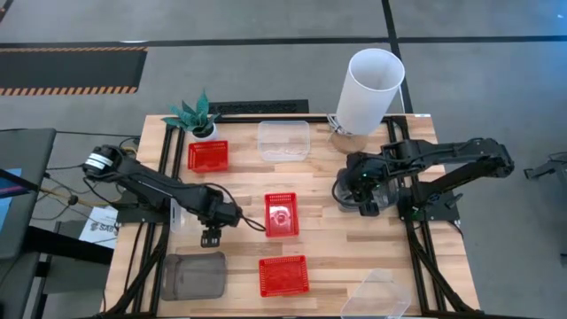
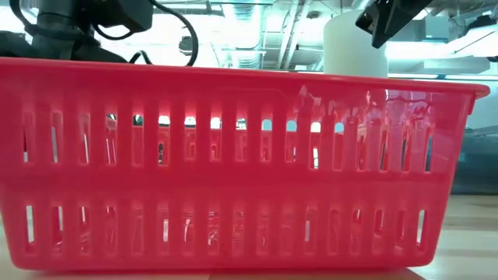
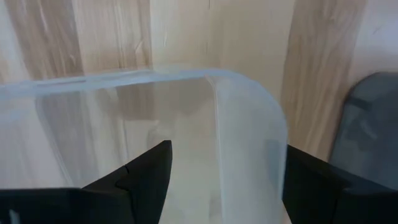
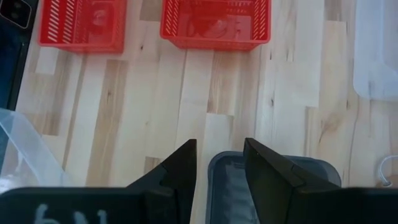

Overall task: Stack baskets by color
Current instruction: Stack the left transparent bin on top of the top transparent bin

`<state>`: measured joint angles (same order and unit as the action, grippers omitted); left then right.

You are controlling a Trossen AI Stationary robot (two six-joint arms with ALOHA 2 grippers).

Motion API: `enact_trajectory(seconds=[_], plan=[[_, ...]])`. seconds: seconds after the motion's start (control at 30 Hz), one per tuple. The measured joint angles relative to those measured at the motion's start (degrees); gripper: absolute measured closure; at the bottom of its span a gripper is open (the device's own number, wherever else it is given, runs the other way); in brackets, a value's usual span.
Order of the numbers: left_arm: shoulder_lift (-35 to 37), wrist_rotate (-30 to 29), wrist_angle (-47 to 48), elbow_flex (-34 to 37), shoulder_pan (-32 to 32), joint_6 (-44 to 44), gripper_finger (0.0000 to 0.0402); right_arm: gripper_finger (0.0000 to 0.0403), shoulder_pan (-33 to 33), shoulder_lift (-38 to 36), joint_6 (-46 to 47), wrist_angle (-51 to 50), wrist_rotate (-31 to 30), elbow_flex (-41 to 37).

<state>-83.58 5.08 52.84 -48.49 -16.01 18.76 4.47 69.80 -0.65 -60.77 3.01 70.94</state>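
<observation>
Bright, even light; the red basket fills the low view, blown-out windows glaring behind.

Left arm stretched from the bench's left edge toward the middle, elbow bent, left hand pointing down, fingers spread. Right arm folded back on itself at the right side, right hand held high, fingers slightly apart.
</observation>
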Motion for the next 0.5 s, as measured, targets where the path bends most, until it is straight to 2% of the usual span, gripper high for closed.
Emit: enact_trajectory(seconds=[0.1, 0.2, 0.43, 0.5], plan=[[-0.7, 0.0, -0.1, 0.0, 0.0, -1.0, 0.0179, 0.0251, 0.0, 0.0, 0.0, 0.0, 0.0, 0.0], [-0.7, 0.0, -0.1, 0.0, 0.0, -2.2, 0.0221, 0.0251, 0.0, 0.0, 0.0, 0.0, 0.0, 0.0], [-0.7, -2.4, 0.2, 0.0, 0.0, -5.4, 0.0371, 0.0251, 0.0, 0.0, 0.1, 0.0, 0.0, 0.0], [-0.7, -2.8, 0.4, 0.0, 0.0, -5.6, 0.0391, 0.0251, 0.0, 0.0, 0.1, 0.0, 0.0, 0.0]])
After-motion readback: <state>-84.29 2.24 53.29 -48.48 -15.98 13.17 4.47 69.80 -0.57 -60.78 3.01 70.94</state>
